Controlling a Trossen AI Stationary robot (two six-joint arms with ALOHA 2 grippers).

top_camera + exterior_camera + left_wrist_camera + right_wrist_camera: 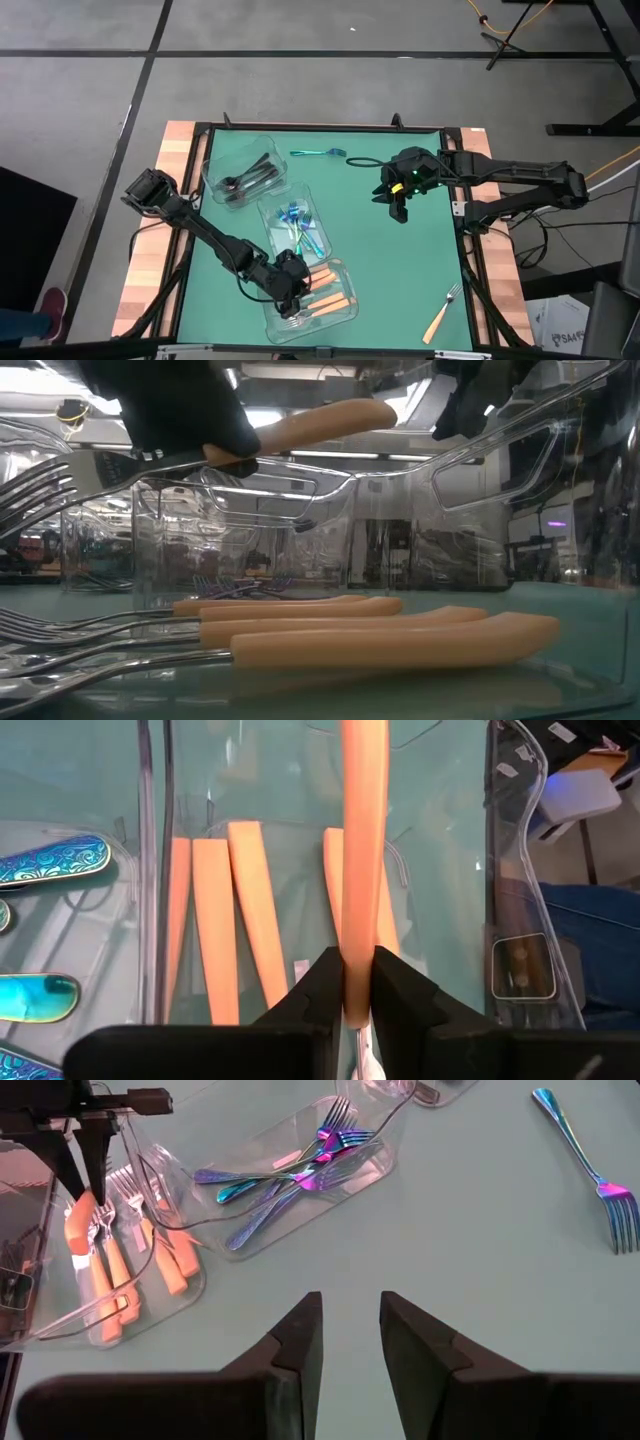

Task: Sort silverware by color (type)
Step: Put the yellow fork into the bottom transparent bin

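Three clear containers stand in a slanting row on the green mat: one with black silverware (243, 178), one with iridescent pieces (296, 226), and a near one (347, 308) with several orange-handled forks (258, 910). My left gripper (293, 290) is over the near container, shut on an orange-handled fork (300, 425). My right gripper (397, 208) hangs open above the bare mat at the right. An iridescent fork (318, 153) lies flat on the mat at the far side. An orange-handled fork (445, 312) lies flat at the near right. My left gripper pinches the fork's orange handle (361, 935) between its two fingers (322, 982), at the end where the handle meets the metal neck. The fingers slant down from above. The fork is held about level, lifted clear above the forks lying in the container, tines (40, 485) free.
The container walls (515, 870) rise around the held fork. Wooden strips and a black frame (200, 135) border the mat. Open mat lies between the containers and the right edge.
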